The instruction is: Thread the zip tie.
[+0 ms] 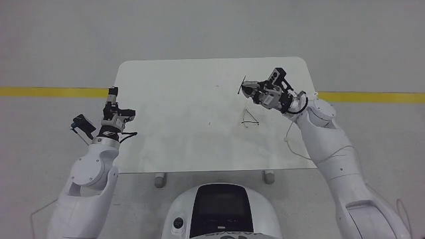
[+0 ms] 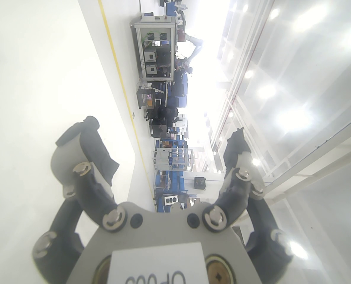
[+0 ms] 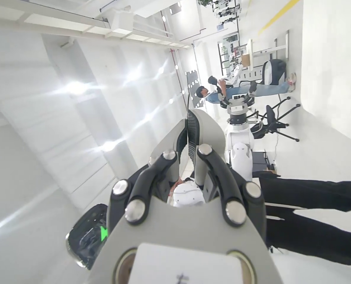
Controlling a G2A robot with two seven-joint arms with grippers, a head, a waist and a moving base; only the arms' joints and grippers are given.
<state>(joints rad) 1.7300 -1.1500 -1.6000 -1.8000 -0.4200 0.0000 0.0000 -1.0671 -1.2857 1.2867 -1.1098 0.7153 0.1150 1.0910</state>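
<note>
A thin black zip tie (image 1: 241, 85) sticks out of my right gripper (image 1: 248, 90), which is shut on it above the right half of the white table (image 1: 186, 106). In the right wrist view the fingers (image 3: 193, 137) are pressed together, and a thin dark strip, the zip tie (image 3: 188, 104), rises from their tips. A thin dark bent line (image 1: 250, 118) lies on the table below that gripper; I cannot tell whether it is a second tie or a shadow. My left gripper (image 1: 111, 94) (image 2: 163, 128) hangs open and holds nothing at the table's left edge.
The table carries nothing else. A cable (image 1: 289, 139) hangs off the right arm near the table's right edge. Yellow floor lines (image 1: 40, 91) run behind and beside the table. A person in black trousers stands close by; other people and a chair are farther back in the room.
</note>
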